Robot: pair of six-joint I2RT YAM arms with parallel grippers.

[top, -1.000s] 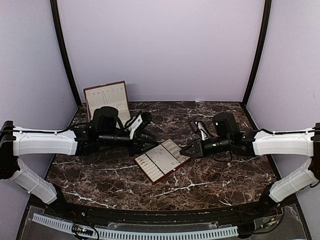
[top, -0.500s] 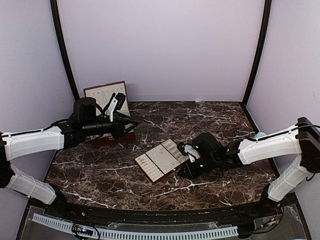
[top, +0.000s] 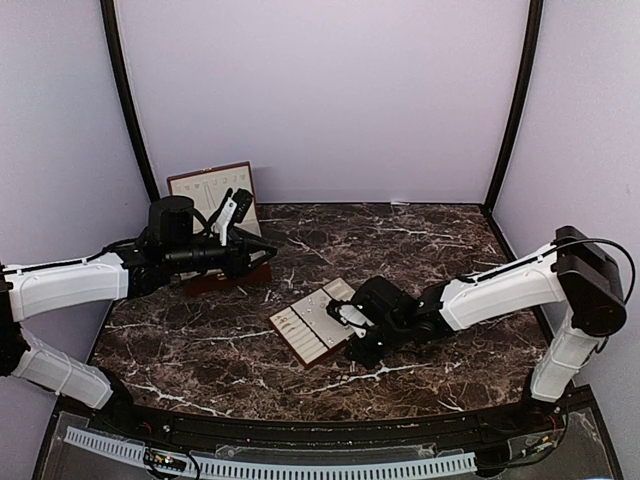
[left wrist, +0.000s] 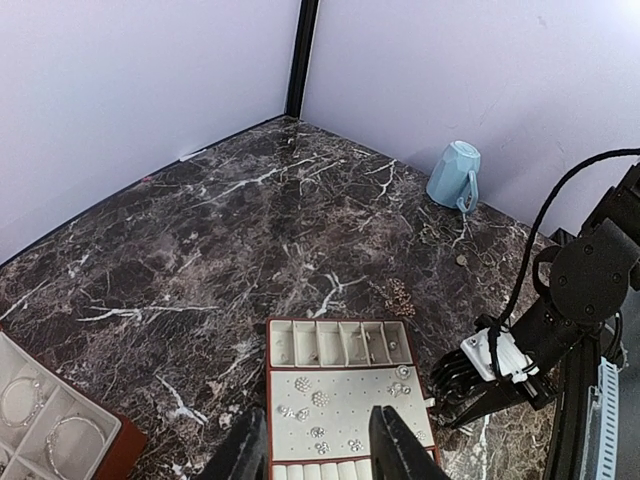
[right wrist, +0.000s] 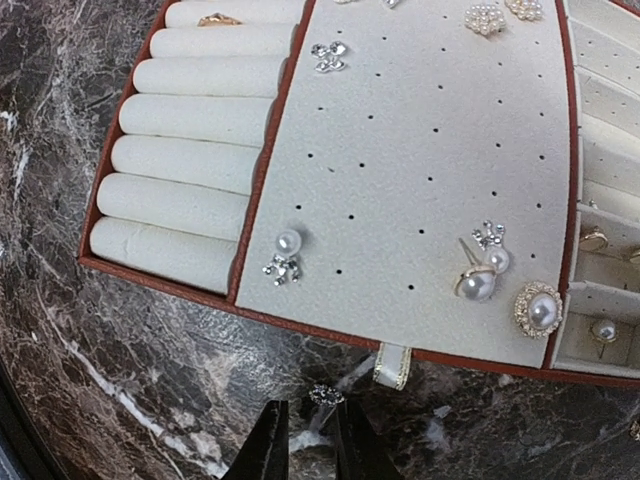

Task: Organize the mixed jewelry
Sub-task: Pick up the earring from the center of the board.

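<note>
The cream slotted tray (top: 318,322) lies mid-table and holds small silvery and pearl studs (right wrist: 287,243); it also shows in the left wrist view (left wrist: 350,400). My right gripper (top: 352,338) is low at the tray's near right edge. In the right wrist view its fingers (right wrist: 310,445) stand slightly apart, and a tiny sparkly piece (right wrist: 326,394) lies on the marble just beyond their tips, beside the tray's pull tab (right wrist: 392,365). My left gripper (top: 262,256) is open and empty above the table by the reddish-brown box (top: 212,196); in its own view (left wrist: 318,450) it looks down on the tray.
A pale blue mug (left wrist: 455,175) stands near the right wall. A small loose chain cluster (left wrist: 398,295) lies on the marble beyond the tray. The open box's base with bracelets shows at the lower left (left wrist: 50,430). Purple walls close in the table.
My right gripper has moved left and nearer, down to the tray's near right edge. My left arm swung back left toward the box, then stayed still.
</note>
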